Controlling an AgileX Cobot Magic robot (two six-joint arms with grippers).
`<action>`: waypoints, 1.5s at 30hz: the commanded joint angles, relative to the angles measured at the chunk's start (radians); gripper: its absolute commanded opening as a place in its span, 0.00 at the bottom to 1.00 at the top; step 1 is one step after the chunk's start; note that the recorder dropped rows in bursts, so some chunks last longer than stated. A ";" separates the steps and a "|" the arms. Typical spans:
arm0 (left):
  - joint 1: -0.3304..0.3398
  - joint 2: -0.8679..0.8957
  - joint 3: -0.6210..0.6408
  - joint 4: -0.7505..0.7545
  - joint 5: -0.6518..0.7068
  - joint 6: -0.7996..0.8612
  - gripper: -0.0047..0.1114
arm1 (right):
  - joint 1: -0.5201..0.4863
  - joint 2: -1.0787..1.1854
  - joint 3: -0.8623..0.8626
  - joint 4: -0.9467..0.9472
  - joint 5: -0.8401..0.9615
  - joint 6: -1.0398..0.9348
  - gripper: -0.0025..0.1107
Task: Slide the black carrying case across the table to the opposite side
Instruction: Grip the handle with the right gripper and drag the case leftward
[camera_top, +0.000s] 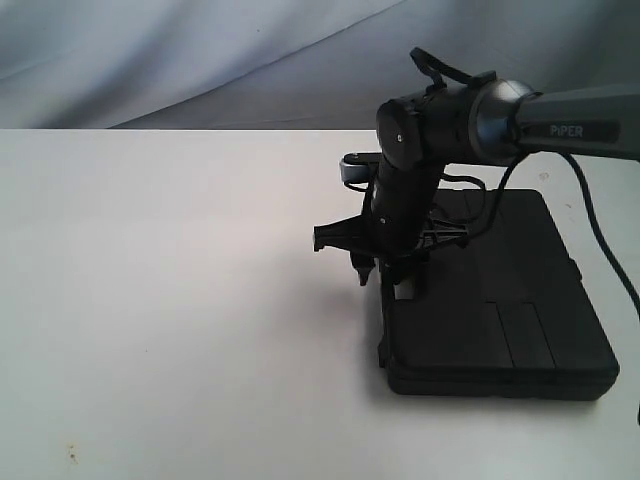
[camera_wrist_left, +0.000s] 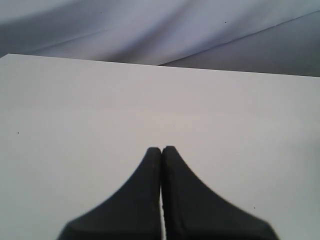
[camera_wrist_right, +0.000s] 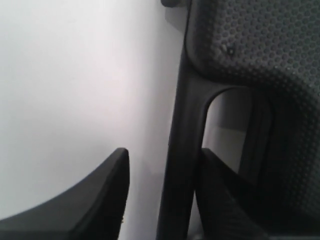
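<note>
The black carrying case (camera_top: 500, 300) lies flat on the right part of the white table (camera_top: 180, 300). Its handle (camera_wrist_right: 182, 150) runs along the case's left side. My right gripper (camera_top: 385, 272) points down at that handle and stands open: one finger is inside the handle's opening against the bar, the other (camera_wrist_right: 107, 192) is outside over the bare table, apart from the bar. The dimpled case shell (camera_wrist_right: 250, 45) fills the wrist view beyond the handle. My left gripper (camera_wrist_left: 161, 150) is shut with nothing in it, above bare tabletop (camera_wrist_left: 75, 125); it does not show in the exterior view.
A grey cloth backdrop (camera_top: 200, 60) hangs behind the table's far edge. The right arm's cable (camera_top: 600, 240) loops over the case's right side. White tabletop stretches to the left of the case. A few small specks (camera_top: 70, 455) mark the near left corner.
</note>
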 joint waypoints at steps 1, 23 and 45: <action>0.003 -0.001 0.005 0.001 -0.008 -0.002 0.04 | -0.001 -0.002 -0.003 -0.016 -0.012 0.034 0.33; 0.003 -0.001 0.005 0.001 -0.008 -0.002 0.04 | 0.001 -0.002 -0.003 -0.016 -0.029 0.037 0.02; 0.003 -0.001 0.005 0.001 -0.008 -0.002 0.04 | 0.119 -0.002 -0.006 0.093 -0.228 0.096 0.02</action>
